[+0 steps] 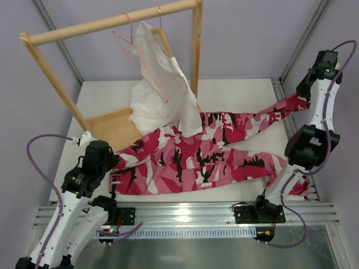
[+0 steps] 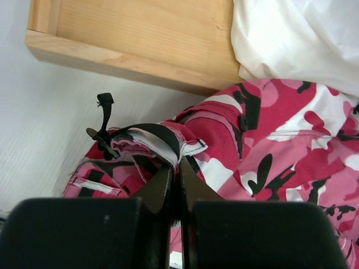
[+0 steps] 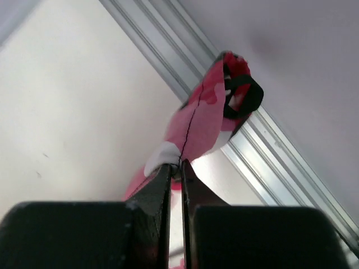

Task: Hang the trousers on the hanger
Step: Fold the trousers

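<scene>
From above, the trousers (image 1: 207,157) lie mostly flat on the table (image 1: 247,95), stretched between the two grippers. The left gripper (image 1: 114,178) is at the waist end. The right gripper (image 1: 303,95) is at the end of one leg. The other leg lies loose, nearer the arm bases. The hanger (image 1: 143,61) hangs empty on the rack (image 1: 112,22), far past the left gripper and up high. No part of the trousers is on it. So I think the job has only begun: the trousers are grabbed, but only the held ends are lifted so far. They must go up and over the hanger's bottom bar. No box or basket shows. Only the rack holds things: the hanger, and a wood hanger (image 1: 164,40) with a white top (image 1: 160,89) on it. The white top droops onto the trousers.

In the left wrist view, the left gripper (image 2: 175,168) is pressed together, pinching the waist edge of the trousers (image 2: 280,129). The rack's wood base is just ahead of the fingers, with the white top ahead and to the right.

In the right wrist view, the right gripper (image 3: 175,165) is pressed together too, pinching the leg near its end. The leg tip sticks up past the fingers, over a metal rail (image 3: 269,145).
</scene>
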